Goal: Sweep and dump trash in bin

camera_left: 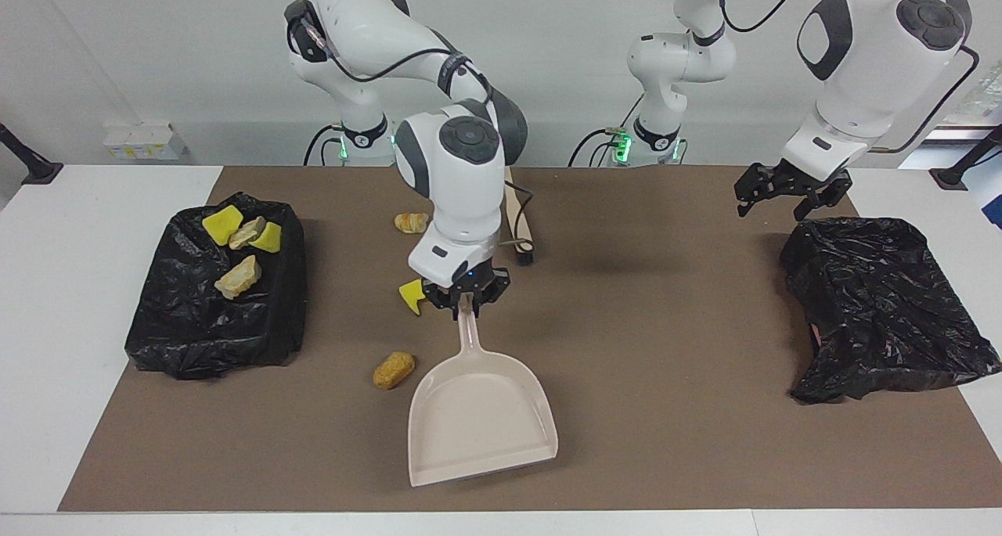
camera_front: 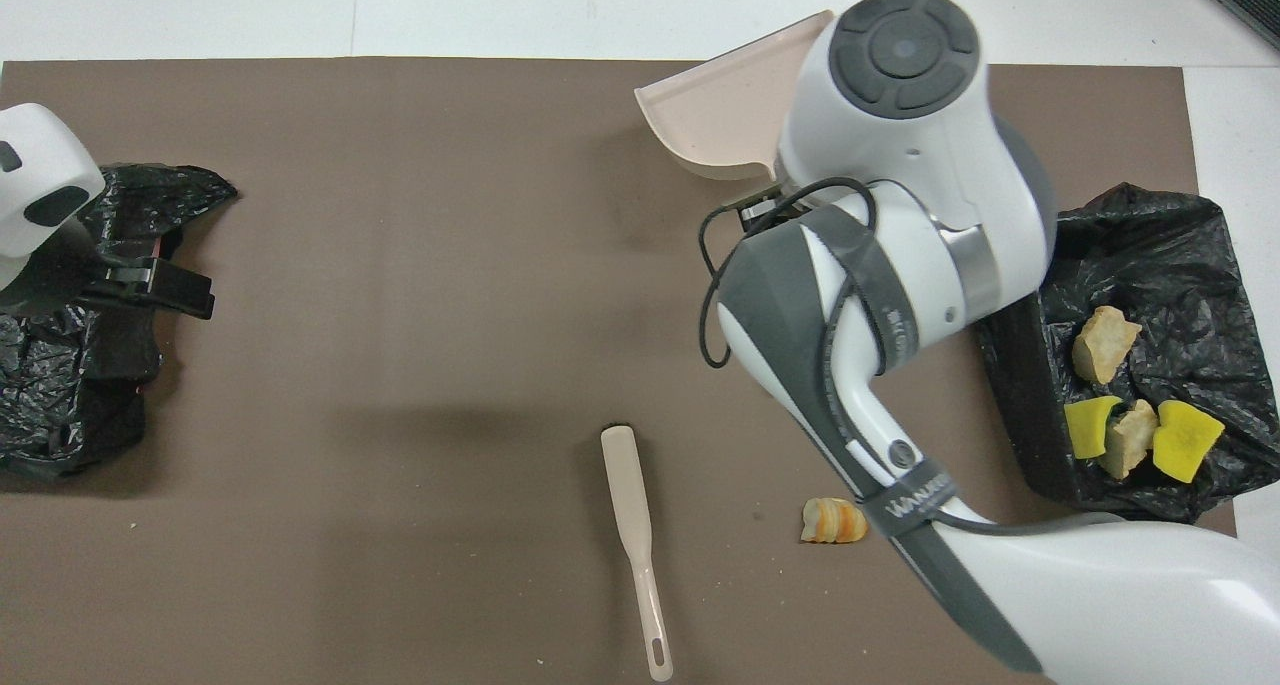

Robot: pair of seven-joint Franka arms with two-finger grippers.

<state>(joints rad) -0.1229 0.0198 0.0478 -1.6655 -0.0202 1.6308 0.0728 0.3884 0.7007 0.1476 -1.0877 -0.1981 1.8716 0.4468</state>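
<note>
The right gripper (camera_left: 465, 300) clamps the dustpan (camera_left: 479, 416) handle, yellow trash (camera_left: 410, 293) just beside it; four trash pieces (camera_left: 237, 242) lie in the bin (camera_left: 200, 340); the left gripper (camera_left: 783, 192) hangs released

- My right gripper (camera_left: 466, 300), clamped on the dustpan (camera_left: 481, 419) handle, hangs over mid-mat; pan and arm block that stretch.
- Just beside the pan lies a tan lump (camera_left: 393, 369); a yellow chunk (camera_left: 412, 293) sits close to my gripper.
- The brush (camera_front: 636, 535) and a bread piece (camera_left: 411, 222) lie nearer my bases.
- Bare mat (camera_left: 665, 348) runs between the pan and the bag (camera_left: 884, 309) below my open left gripper (camera_left: 783, 192).
</note>
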